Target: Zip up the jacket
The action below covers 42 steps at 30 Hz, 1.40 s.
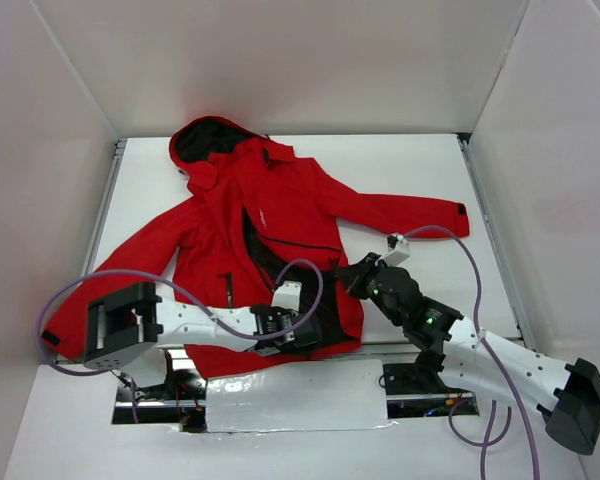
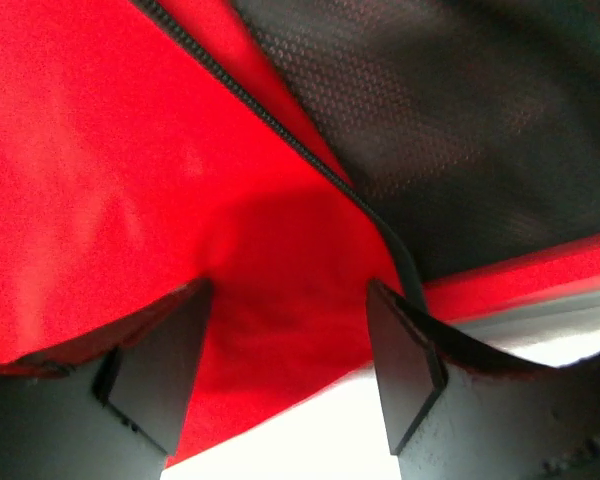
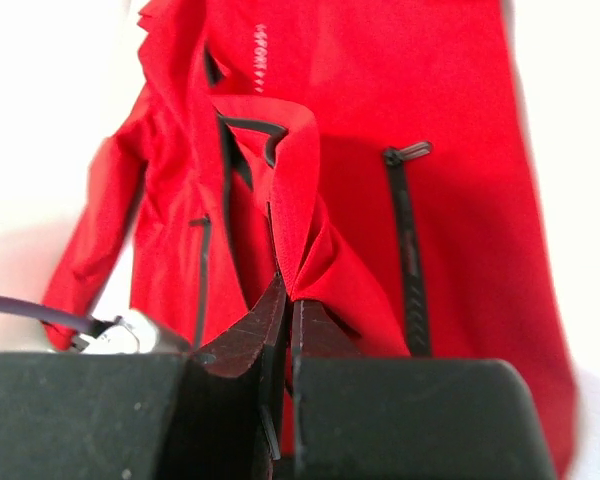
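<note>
Here, a white table [image 1: 420, 170] is enclosed by pale walls [image 1: 310, 60] on three sides, and purple cables [image 1: 120, 272] are looped from both arms across the near part of the jacket [image 1: 280, 210], whose hem is partly hidden by the arms. The jacket is laid front up and unzipped in the middle of the table. Its long axis is slightly slanted, with the hood at the far end, the hem by the arm bases and the sleeves spread sideways. The left gripper [image 2: 290, 320] is held apart over the hem beside the zipper [image 2: 270, 118]. The right gripper [image 3: 288, 300] is clamped on a raised fold of the front edge.
</note>
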Available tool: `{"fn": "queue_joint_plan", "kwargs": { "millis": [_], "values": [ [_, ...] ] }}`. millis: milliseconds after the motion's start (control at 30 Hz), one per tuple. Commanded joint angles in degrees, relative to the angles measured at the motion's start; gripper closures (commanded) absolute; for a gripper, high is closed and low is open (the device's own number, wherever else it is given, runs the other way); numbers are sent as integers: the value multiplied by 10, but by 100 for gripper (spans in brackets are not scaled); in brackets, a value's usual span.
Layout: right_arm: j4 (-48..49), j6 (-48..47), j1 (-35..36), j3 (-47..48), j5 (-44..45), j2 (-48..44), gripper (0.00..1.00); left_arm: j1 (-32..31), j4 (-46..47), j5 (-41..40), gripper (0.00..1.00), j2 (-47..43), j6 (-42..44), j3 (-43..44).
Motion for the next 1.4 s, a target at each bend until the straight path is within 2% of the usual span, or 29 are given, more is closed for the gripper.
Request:
{"fn": "queue_joint_plan", "kwargs": {
  "millis": [0, 100, 167, 233, 400, 467, 567, 667, 800, 1000, 1367],
  "values": [
    [-42, -14, -9, 21, 16, -25, 100, 24, 13, 31, 23, 47, 0, 11],
    [-49, -21, -12, 18, 15, -49, 100, 77, 67, 57, 24, 63, 19, -31],
    [-53, -25, -18, 21, 13, -57, 100, 137, 122, 87, 25, 72, 50, -52],
    [-55, -32, -22, 27, 11, -58, 100, 182, 135, 92, 25, 81, 82, -50],
    [-39, -40, -32, 37, -12, -35, 100, 258, 105, 66, 23, 153, 140, 22],
    [-31, -44, -35, 42, -24, -23, 100, 265, 73, 44, 23, 161, 150, 51],
    [-33, -50, -35, 48, -37, -15, 100, 250, 38, 27, 23, 144, 153, 65],
    [-35, -53, -37, 46, -39, -15, 100, 207, -7, -14, 22, 120, 130, 75],
    [-32, -51, -38, 44, -47, -17, 100, 148, -41, -18, 23, 95, 108, 70],
    [-27, -57, -42, 43, -60, -13, 100, 79, -120, -65, 13, 101, 57, 114],
    [-28, -69, -50, 38, -75, -4, 100, 64, -98, -53, 16, 56, 56, 99]
  ]
}}
